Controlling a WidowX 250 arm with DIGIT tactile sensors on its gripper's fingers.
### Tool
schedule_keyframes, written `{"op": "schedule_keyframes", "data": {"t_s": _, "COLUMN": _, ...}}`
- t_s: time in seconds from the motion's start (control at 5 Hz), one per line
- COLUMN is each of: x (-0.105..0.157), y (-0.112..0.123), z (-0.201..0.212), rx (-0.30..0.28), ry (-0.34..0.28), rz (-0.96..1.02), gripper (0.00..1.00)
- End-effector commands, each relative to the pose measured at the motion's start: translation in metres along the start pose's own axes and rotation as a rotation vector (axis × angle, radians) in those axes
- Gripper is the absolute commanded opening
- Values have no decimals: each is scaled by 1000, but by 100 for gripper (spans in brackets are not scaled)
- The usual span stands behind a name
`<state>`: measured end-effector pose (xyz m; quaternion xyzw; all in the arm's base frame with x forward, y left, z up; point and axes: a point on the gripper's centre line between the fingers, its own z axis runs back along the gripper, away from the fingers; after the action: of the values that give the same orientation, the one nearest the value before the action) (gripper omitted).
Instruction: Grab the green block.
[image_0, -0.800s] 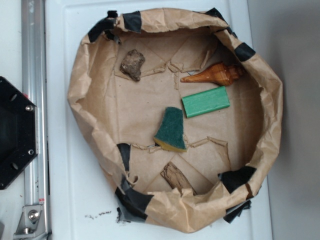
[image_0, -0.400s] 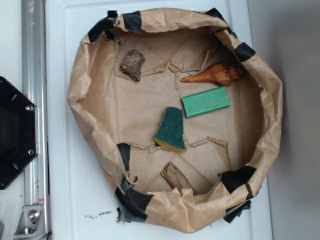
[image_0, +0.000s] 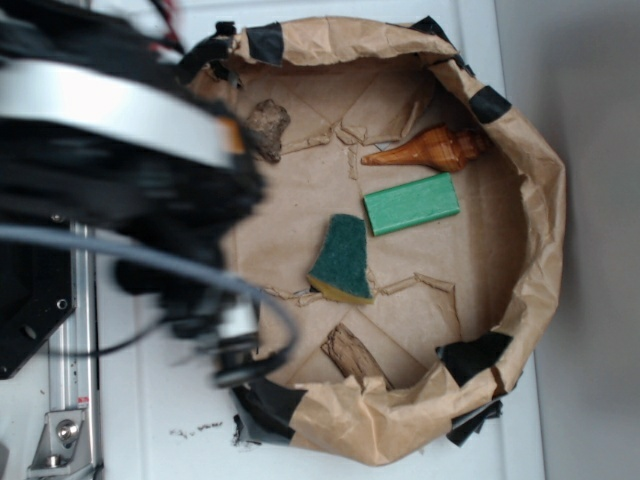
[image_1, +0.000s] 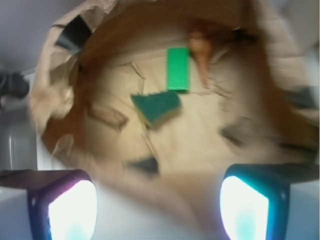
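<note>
Since my pincer (image_1: 157, 210) hangs spread wide and empty, I could clamp the dark sponge (image_0: 343, 260) beside the green block (image_0: 411, 203) by mistake.

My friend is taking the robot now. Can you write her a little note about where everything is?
Gripper: open, holding nothing, up over the near rim of the paper bowl.
Green block: flat on the bowl floor, untouched, close beside the brown shell.
Dark green sponge: nearby, apart from the block; don't mix them up.
Done: arm is over the bowl's edge.
Left: reach the block, lower, close, lift.
</note>
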<state>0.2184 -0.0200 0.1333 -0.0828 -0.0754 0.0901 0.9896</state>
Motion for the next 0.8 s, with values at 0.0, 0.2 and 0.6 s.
{"op": "schedule_keyframes", "data": {"t_s": 0.0, "x": 60, "y": 2, "z": -59, "rx": 68, "ry": -62, "rz": 47, "gripper": 100}}
{"op": "schedule_keyframes", "data": {"t_s": 0.2, "x": 66, "y": 12, "z": -75, "rx": 110, "ry": -49, "rz": 43, "gripper": 100}}
{"op": "schedule_keyframes", "data": {"t_s": 0.6, "x": 65, "y": 18, "z": -102, "rx": 89, "ry": -58, "rz": -46, "gripper": 100}}
